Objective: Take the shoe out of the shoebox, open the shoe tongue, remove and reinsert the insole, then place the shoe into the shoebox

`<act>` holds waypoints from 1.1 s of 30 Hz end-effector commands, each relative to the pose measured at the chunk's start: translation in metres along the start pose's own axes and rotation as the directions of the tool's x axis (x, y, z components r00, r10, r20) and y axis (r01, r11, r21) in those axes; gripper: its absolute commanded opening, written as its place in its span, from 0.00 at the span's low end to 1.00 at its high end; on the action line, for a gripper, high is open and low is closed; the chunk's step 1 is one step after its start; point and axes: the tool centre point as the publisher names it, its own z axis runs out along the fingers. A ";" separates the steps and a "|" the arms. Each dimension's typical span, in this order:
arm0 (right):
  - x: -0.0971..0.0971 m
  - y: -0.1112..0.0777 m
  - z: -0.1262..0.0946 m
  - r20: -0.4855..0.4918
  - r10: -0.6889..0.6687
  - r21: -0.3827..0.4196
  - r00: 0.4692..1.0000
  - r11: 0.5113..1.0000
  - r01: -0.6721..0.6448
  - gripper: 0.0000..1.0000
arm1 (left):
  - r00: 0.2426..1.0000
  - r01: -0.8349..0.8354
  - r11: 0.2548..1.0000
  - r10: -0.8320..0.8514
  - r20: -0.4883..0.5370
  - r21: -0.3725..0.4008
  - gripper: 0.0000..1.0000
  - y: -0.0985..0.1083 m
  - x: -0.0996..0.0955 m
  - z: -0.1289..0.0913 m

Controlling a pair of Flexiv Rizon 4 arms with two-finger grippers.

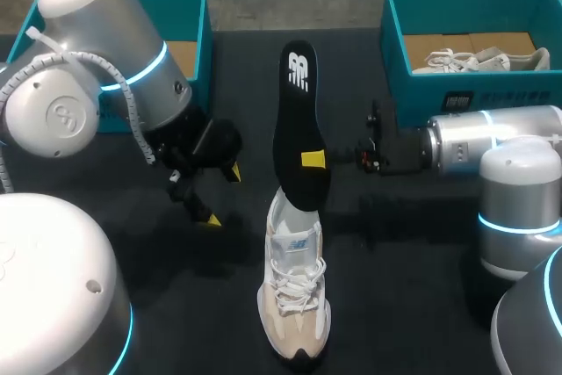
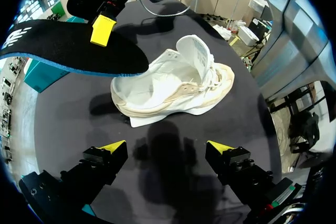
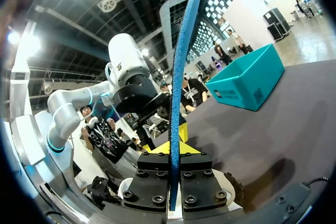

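A white and beige shoe (image 1: 295,300) stands on the black table, toe toward the front edge, tongue pulled open. Above its heel hangs a black insole (image 1: 299,125) with a blue edge (image 3: 179,77), held at a steep slant over the table. My right gripper (image 1: 313,160) is shut on the insole, one yellow tip showing on top of it. In the left wrist view the insole (image 2: 68,48) floats beside the shoe's (image 2: 178,85) heel opening. My left gripper (image 1: 219,195) stands open to the left of the shoe, nothing between its fingers (image 2: 113,148).
A teal shoebox (image 1: 474,85) at the back right holds another white shoe (image 1: 479,61). A second teal box (image 1: 189,28) stands at the back left, partly behind my left arm, and also shows in the right wrist view (image 3: 247,85).
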 end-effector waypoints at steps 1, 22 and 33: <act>0.000 -0.001 0.001 0.001 0.000 0.001 1.000 1.000 0.000 0.00 | 1.000 0.000 1.000 0.000 0.000 -0.003 1.00 0.000 0.000 0.001; 0.000 -0.002 0.002 0.004 -0.005 0.002 1.000 1.000 0.005 0.00 | 1.000 0.003 1.000 -0.003 0.001 -0.002 1.00 0.000 0.001 0.002; 0.003 -0.009 0.010 0.015 -0.073 0.021 0.997 0.997 0.073 0.00 | 0.999 0.036 0.999 -0.036 0.006 0.005 1.00 0.003 0.016 0.013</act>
